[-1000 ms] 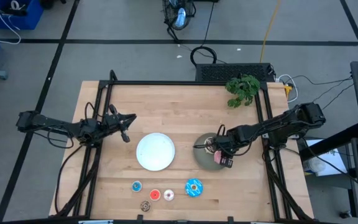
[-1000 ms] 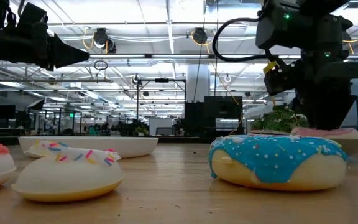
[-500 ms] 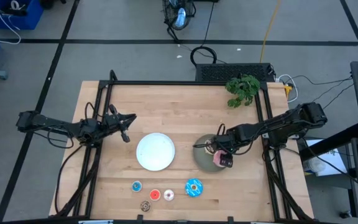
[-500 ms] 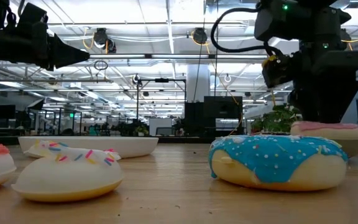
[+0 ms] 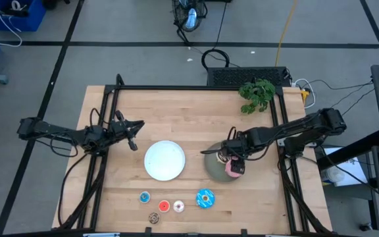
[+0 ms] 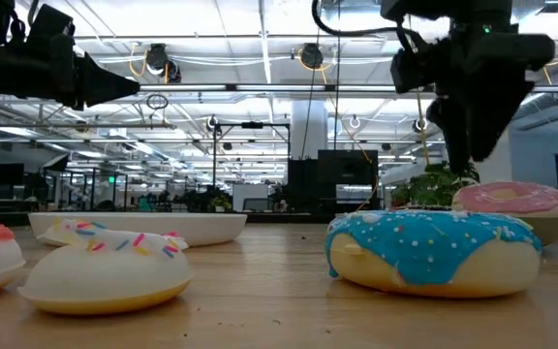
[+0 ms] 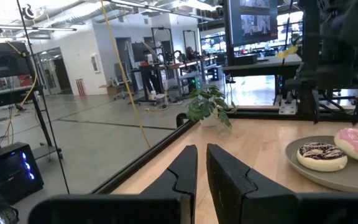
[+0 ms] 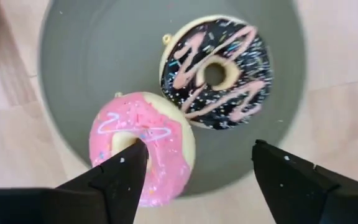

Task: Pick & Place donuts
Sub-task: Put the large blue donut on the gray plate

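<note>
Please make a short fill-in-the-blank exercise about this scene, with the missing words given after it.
1. The pink donut and the brown donut lie on the ____ plate.
2. The right hand is above that plate with its fingers ____.
3. The white plate holds ____ donuts.
4. The large donut still on the table is iced ____.

Missing words: grey; open; no; blue

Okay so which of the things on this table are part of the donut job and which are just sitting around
Job: pink donut and dark drizzled donut on the grey plate; blue donut; four mini donuts; white plate; right hand, open.
Just there: plant; left hand, waiting.
</note>
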`<state>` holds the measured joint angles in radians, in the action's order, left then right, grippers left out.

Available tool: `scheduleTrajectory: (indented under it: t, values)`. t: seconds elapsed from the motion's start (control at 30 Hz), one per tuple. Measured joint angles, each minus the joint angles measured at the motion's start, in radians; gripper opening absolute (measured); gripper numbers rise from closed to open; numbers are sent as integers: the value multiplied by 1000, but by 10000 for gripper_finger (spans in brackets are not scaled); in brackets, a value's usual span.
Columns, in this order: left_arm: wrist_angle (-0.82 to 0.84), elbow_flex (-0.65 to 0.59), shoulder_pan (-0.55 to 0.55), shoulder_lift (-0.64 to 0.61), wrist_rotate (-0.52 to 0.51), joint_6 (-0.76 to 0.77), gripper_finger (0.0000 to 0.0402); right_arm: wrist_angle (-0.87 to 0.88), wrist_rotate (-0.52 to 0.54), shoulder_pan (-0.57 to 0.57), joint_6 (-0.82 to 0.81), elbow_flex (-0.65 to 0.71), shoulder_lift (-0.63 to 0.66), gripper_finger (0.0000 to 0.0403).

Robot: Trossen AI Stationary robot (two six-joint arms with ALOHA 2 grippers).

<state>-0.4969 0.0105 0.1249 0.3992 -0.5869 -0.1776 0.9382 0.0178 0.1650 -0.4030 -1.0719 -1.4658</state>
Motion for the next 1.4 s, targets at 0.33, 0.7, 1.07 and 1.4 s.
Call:
scheduleTrajectory:
  t: [0.33,0.7,1.07,1.4]
  values:
    - [8,0,0,0,0,0,42,43,166,113,76,-259,-5,231]
    - [24,0,0,0,1,42,42,-103,109,281,40,-439,-261,21]
    - [47,0,0,0,1,54,42,-51,30,252,232,-702,-546,4]
    - [82,0,0,0,0,49,42,-117,36,264,220,-702,-560,1]
